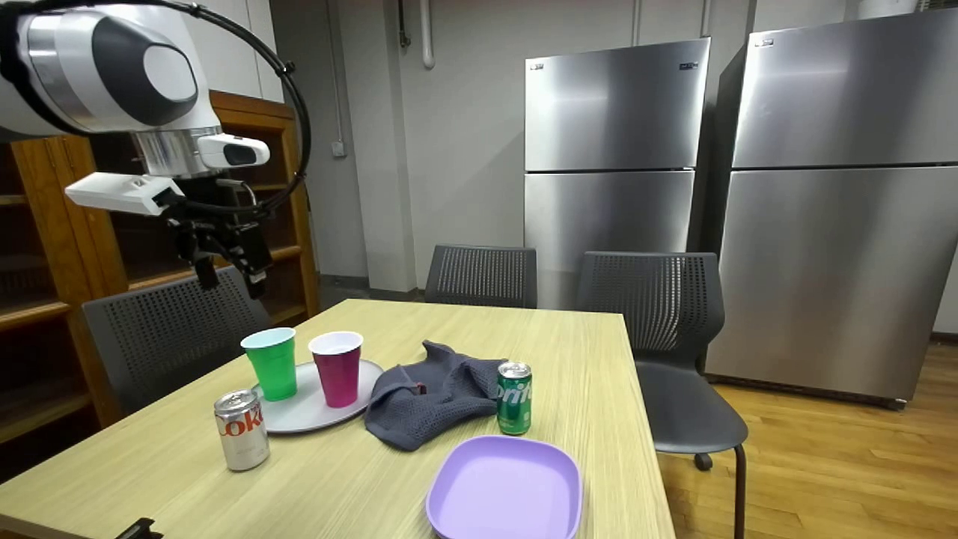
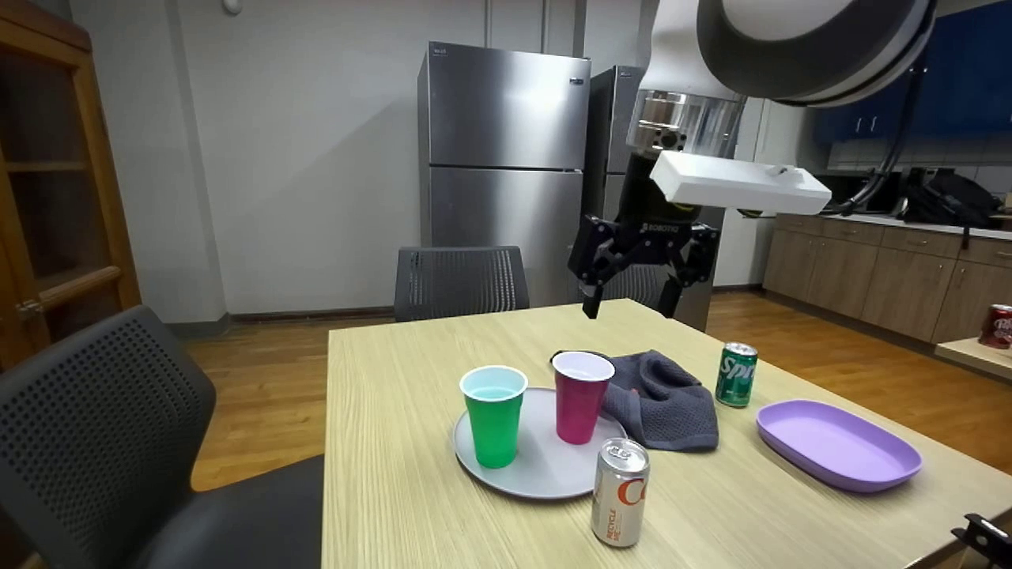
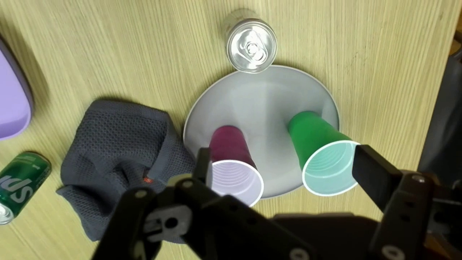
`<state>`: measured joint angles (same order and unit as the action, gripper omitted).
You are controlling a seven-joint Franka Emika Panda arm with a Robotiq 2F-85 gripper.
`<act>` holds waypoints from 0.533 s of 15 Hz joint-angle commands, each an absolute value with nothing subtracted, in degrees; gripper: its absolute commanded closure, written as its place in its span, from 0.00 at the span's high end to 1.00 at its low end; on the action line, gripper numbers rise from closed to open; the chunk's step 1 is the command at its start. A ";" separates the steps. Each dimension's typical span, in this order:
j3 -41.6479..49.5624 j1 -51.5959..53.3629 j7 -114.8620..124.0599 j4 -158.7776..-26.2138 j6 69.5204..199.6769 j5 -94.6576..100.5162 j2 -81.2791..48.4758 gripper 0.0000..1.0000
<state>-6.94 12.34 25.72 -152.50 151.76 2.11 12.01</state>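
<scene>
My gripper [image 1: 232, 281] is open and empty, held above the table; it also shows in an exterior view [image 2: 630, 307]. In the wrist view its fingertips [image 3: 283, 160] overlap the outer edges of two upright cups below. The green cup [image 1: 273, 369] [image 2: 495, 427] [image 3: 317, 135] and the magenta cup [image 1: 338, 379] [image 2: 579, 407] [image 3: 231, 146] stand apart on a round grey plate [image 1: 299, 423] [image 2: 545, 482] [image 3: 260, 94]. A silver Coke can [image 1: 243, 434] [image 2: 621, 498] [image 3: 252, 47] stands upright beside the plate's rim.
A dark grey cloth [image 1: 438, 393] [image 2: 664, 407] [image 3: 119, 144] lies crumpled beside the plate. A green Sprite can [image 1: 514, 400] [image 2: 736, 378] [image 3: 21, 184] and a purple tray [image 1: 505, 486] [image 2: 838, 446] [image 3: 12, 94] are past it. Chairs [image 1: 651, 299] [image 2: 95, 427] stand round the table.
</scene>
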 commanded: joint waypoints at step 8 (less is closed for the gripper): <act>-12.91 5.48 34.34 -156.01 157.88 14.16 6.86 1.00</act>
<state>-9.85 9.00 27.86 -155.54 155.72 7.71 8.48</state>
